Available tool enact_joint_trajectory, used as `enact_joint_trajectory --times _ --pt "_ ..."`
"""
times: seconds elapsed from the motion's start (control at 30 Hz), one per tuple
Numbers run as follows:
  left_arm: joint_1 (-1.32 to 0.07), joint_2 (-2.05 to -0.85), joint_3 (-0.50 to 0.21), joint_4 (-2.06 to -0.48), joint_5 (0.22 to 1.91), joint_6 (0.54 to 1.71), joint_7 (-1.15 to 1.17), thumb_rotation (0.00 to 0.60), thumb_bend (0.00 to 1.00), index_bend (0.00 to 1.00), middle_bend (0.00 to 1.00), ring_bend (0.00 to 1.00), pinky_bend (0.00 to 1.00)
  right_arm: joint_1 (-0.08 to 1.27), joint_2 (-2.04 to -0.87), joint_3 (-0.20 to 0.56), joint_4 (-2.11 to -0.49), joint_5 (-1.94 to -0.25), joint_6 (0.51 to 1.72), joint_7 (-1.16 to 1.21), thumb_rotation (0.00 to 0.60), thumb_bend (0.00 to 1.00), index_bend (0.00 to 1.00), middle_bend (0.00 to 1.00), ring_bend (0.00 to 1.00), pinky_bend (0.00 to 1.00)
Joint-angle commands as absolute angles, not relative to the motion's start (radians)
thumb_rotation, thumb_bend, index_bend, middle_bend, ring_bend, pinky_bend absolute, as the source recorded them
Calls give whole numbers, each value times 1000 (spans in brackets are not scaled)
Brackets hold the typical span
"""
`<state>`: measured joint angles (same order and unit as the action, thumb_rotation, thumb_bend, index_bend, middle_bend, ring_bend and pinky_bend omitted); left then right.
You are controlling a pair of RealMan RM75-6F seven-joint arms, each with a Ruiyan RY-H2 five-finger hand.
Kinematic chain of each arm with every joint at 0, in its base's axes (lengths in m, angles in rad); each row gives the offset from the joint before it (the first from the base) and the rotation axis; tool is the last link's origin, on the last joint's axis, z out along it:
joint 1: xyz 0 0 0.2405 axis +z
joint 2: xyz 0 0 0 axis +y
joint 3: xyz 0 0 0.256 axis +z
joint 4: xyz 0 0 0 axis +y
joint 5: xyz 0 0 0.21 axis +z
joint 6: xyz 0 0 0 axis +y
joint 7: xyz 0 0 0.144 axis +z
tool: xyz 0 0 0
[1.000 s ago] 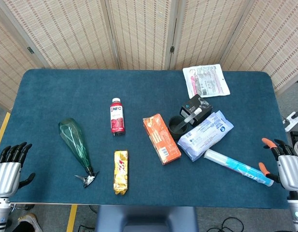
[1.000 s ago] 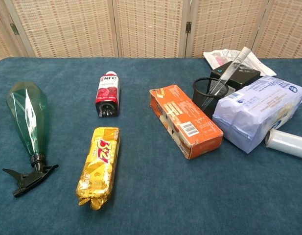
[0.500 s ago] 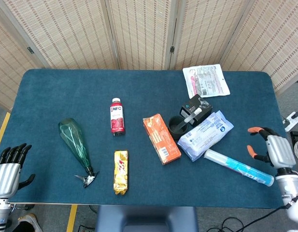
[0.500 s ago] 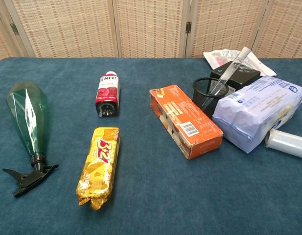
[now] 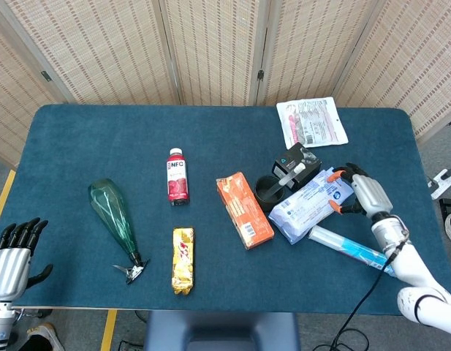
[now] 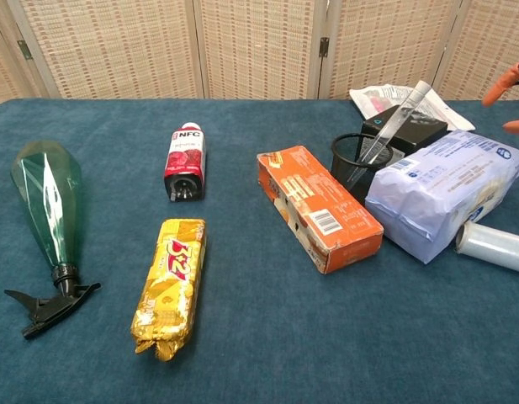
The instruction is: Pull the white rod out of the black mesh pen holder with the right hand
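Observation:
The black mesh pen holder [image 5: 268,189] [image 6: 353,162] stands right of centre, beside an orange box. The white rod [image 5: 291,174] [image 6: 399,116] leans out of it, tilted up toward the far right. My right hand [image 5: 359,191] hovers above the white-blue packet just right of the holder, fingers spread and holding nothing; only its orange fingertips [image 6: 503,87] show at the chest view's right edge. My left hand [image 5: 13,257] rests open off the table's near left corner.
A black box [image 5: 297,159] stands behind the holder. An orange box [image 5: 244,210], a white-blue packet [image 5: 311,205] and a plastic-wrapped roll [image 5: 357,253] surround it. Further left lie a red bottle [image 5: 177,177], gold snack bar [image 5: 183,260] and green spray bottle [image 5: 115,217].
My right hand has come from the table's near right edge and moved left over the white-blue packet, toward the holder. The left hand stayed put.

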<state>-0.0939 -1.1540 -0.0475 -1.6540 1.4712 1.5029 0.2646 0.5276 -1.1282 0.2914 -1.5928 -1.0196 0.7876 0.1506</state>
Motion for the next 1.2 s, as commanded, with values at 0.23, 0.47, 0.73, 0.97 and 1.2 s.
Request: enact_joint_trajectory --times 0.23,0.47,0.73,0.97,1.2 --pt "-98 -1152 -49 -1662 1470 1497 277 600 247 164 152 161 136 640 -1212 313 -1478 -927 663 165 600 176 346 137 0 10" --pt "-100 -1149 -51 -1670 1466 1494 290 600 247 164 152 162 137 694 -1253 315 -1423 -921 603 185 600 176 272 132 0 0" --pt "-103 -1148 -53 -1676 1463 1491 299 600 247 164 152 162 136 727 -1299 336 -1371 -969 545 274 595 176 87 90 0 0" --pt "-108 -1148 -54 -1682 1460 1483 311 600 246 164 152 161 136 724 -1359 392 -1317 -1068 505 480 589 176 81 105 0 0" --pt "-109 -1146 -54 -1687 1454 1481 319 600 246 164 153 161 136 698 -1400 434 -1316 -1320 498 853 595 180 80 142 0 0"
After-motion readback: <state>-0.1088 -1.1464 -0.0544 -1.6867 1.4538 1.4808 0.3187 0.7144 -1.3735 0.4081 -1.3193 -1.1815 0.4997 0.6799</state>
